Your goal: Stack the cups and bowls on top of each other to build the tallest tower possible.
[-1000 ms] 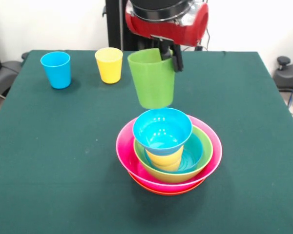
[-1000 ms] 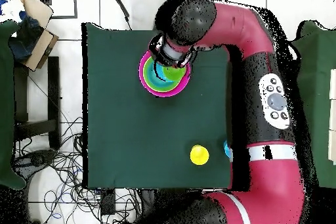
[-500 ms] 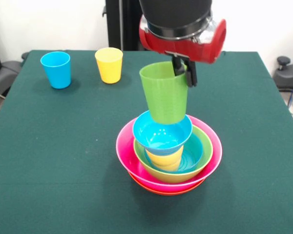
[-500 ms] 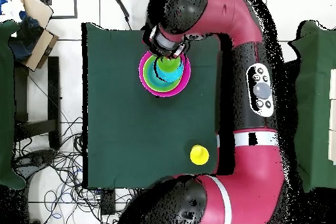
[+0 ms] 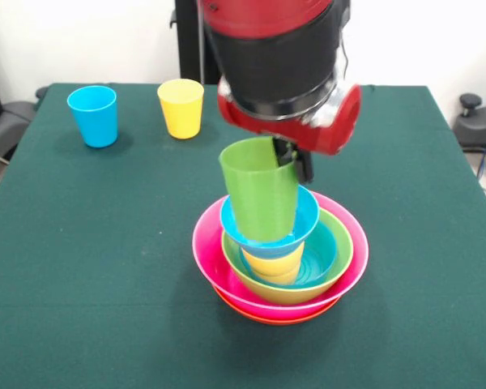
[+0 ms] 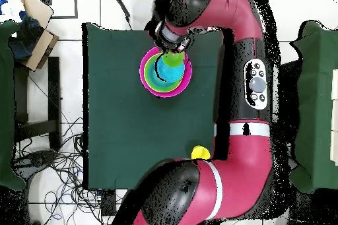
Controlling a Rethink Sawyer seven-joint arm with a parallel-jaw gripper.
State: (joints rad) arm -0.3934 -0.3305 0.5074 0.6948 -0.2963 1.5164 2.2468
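Lowered now, our green cup (image 5: 261, 197) sits partly inside the blue bowl (image 5: 301, 217).
We grip its rim with the hand (image 5: 294, 160); next, seat it level and release.

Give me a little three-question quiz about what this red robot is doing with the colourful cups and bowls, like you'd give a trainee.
1. True or false: the claw holds the green cup by its rim.
2. Multiple choice: the green cup's base is over which bowl? A) the small blue bowl on top of the stack B) the large pink bowl C) none, it is over bare table
3. How many cups stand alone on the table away from the stack, and what colours?

Key
1. True.
2. A.
3. Two: the light blue cup and the yellow cup.
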